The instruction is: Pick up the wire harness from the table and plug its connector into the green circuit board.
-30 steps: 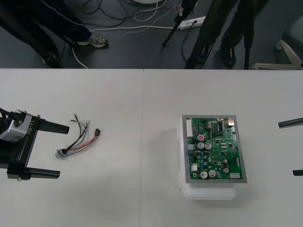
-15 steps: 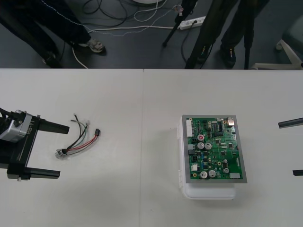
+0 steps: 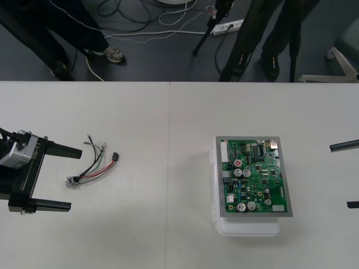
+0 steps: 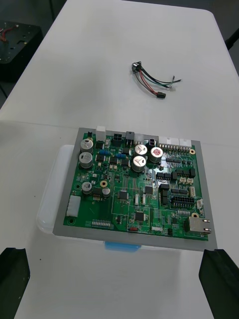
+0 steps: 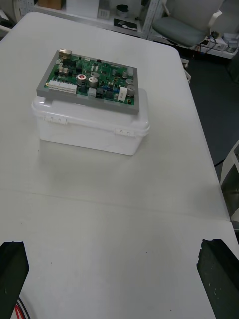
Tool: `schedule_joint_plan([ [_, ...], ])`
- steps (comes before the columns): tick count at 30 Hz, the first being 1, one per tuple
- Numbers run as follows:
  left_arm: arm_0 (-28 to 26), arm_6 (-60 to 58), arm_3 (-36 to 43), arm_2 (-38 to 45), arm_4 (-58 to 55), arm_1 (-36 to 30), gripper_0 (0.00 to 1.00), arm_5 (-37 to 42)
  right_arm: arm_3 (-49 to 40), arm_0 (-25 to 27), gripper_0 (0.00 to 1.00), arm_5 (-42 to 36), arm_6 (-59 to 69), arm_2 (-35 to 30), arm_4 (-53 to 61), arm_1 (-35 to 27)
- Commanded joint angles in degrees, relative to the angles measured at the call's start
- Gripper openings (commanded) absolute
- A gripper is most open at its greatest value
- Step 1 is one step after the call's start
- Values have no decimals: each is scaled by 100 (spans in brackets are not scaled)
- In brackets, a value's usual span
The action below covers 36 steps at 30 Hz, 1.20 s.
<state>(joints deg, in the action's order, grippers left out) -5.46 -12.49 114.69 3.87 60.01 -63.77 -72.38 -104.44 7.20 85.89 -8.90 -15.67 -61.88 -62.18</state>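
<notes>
Table (image 3: 168, 235) carries wire harness (image 3: 94, 165) just off left end effector (image 3: 76, 178), spread and empty; right end effector (image 3: 339, 176) released, facing green circuit board (image 3: 252, 175).

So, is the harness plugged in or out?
Out: the harness lies on the table near the left gripper, apart from the board.

The left tool (image 3: 75, 179) carries pale lettering (image 3: 35, 150) on its black frame, seen from above, which reads "RB-Y1". The board (image 3: 253, 175) has fine white markings beside its parts, too small to read from above or from either wrist. Nothing else is legible.
</notes>
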Motion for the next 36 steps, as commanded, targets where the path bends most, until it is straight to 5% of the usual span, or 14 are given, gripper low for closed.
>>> schedule_joint_plan([
  [1,-43,-192,141,158,2,-232,100,207,-50,36,100,51,160,47,-17,-242],
  [36,-272,-201,71,-35,45,5,100,172,-50,36,100,51,160,47,-17,-242],
])
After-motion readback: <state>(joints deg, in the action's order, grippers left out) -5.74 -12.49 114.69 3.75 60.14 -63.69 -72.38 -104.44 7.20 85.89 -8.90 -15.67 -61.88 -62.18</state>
